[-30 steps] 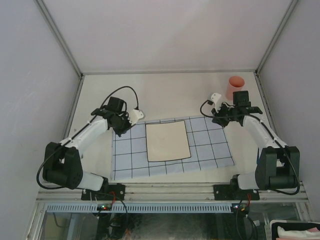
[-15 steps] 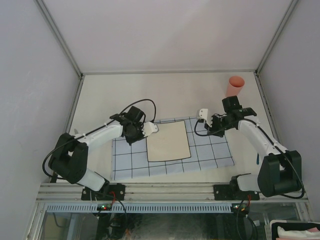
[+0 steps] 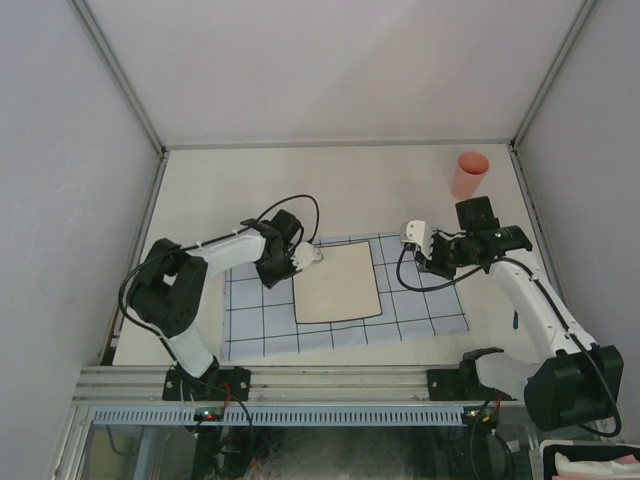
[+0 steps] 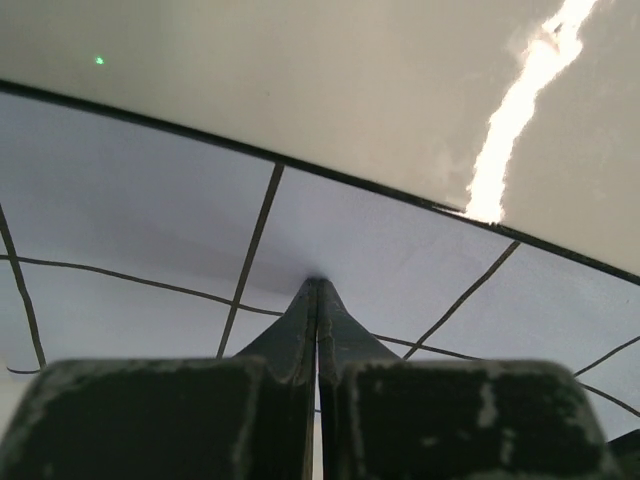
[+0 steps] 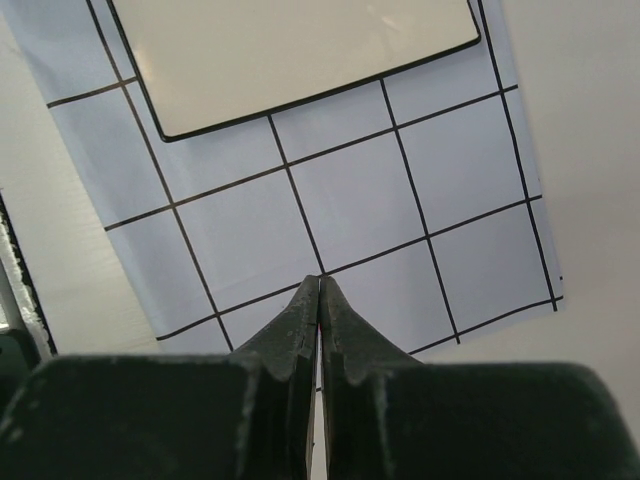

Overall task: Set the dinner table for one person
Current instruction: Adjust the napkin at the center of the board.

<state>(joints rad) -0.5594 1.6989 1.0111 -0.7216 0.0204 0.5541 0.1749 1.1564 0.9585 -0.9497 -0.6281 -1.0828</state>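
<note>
The dinner table (image 3: 330, 190) is a flat off-white surface with grey rails. A light-blue grid cloth (image 3: 420, 300) lies at its front middle, with a cream square plate (image 3: 337, 283) on it. An orange cup (image 3: 469, 174) stands at the back right. My left gripper (image 3: 308, 255) is shut at the plate's back-left corner; in the left wrist view its tips (image 4: 318, 287) rest on the cloth (image 4: 120, 200) just short of the plate (image 4: 300, 70). My right gripper (image 3: 413, 235) is shut and empty, above the cloth's back-right part (image 5: 340, 190), with the plate (image 5: 300, 50) ahead of it.
Pale walls and grey rails (image 3: 340, 146) close in the table at the back and sides. The cloth's right edge and bare table (image 5: 590, 150) show in the right wrist view. Black cables loop from both wrists.
My left gripper has moved right and forward, from the cloth's back-left corner to the plate's corner. My right gripper has moved forward, from beside the cup to over the cloth.
</note>
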